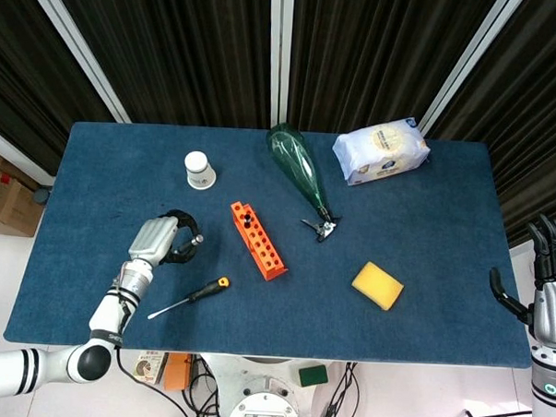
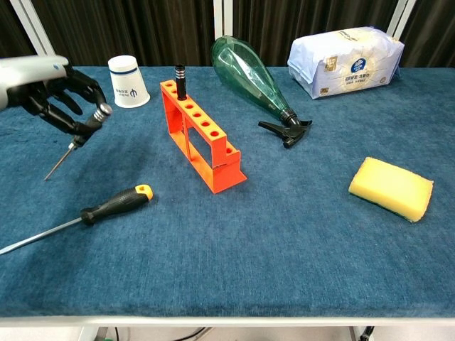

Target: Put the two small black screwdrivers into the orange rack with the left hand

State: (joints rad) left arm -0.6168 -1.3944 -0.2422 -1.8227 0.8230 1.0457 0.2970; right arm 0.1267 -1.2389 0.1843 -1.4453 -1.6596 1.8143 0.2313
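Observation:
My left hand [image 2: 58, 94] is lifted above the table's left side and pinches a small black screwdriver [image 2: 79, 135]; its thin shaft slants down to the left, clear of the cloth. In the head view the left hand [image 1: 159, 241] hangs left of the orange rack [image 1: 257, 241]. The orange rack [image 2: 202, 138] stands mid-table, with the other small black screwdriver [image 2: 180, 80] upright in a hole near its far end. My right hand [image 1: 547, 285] stays off the table's right edge, fingers apart and holding nothing.
A larger screwdriver [image 2: 114, 204] with a black and orange handle lies near the front left. A white cup [image 2: 128, 82], a green spray bottle [image 2: 250, 72], a white bag [image 2: 346, 59] and a yellow sponge [image 2: 391, 188] lie around the rack.

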